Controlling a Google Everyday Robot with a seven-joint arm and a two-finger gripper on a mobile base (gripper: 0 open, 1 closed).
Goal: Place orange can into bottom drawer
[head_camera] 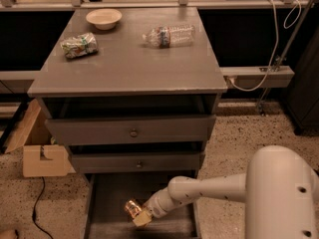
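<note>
The orange can [132, 207] is a small shiny gold-orange can, held tilted inside the open bottom drawer [107, 198] of the grey cabinet. My gripper [139, 215] is at the end of the white arm that reaches in from the lower right, and it is shut on the can. The can sits low over the drawer floor, near the drawer's middle. Whether the can touches the floor I cannot tell.
On the cabinet top [124, 59] lie a clear plastic bottle [168, 35], a green-and-white snack bag [79, 45] and a beige bowl [103, 18]. Two shallower drawers with knobs [133, 132] are above. A cardboard box [42, 158] stands at the left on the speckled floor.
</note>
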